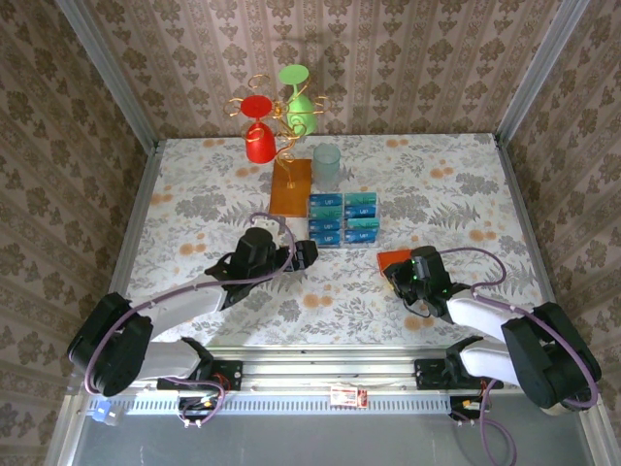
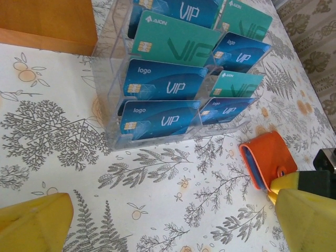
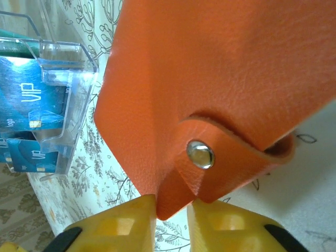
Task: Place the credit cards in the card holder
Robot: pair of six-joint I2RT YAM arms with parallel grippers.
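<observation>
Card holder point(image 3: 220, 79) — light, floppy leather — sits near the clear rack point(image 2: 107, 110) of credit cards point(image 2: 168, 89); the right gripper point(image 3: 170, 220) pinches its snap-tab corner, jaws nearly together. Left gripper point(image 1: 303, 254) gapes empty. Cards look thin, slick: grip by edges.

This looks like a robotics lab booth dressed up as a home. Damask wallpaper point(image 1: 408, 58) covers the walls, yet bare metal posts point(image 1: 112, 73) run up the corners. The table point(image 1: 456, 184) wears a floral cloth, and an aluminium rail point(image 1: 330, 361) along its near edge carries the left arm point(image 1: 184, 301) and right arm point(image 1: 485, 320). The props look staged: a gold wire stand point(image 1: 281, 121) hung with plastic-bright glasses, and a clear rack point(image 2: 107, 100) of credit cards point(image 2: 168, 86) printed merely "logo" or "AION" and "VIP".
</observation>
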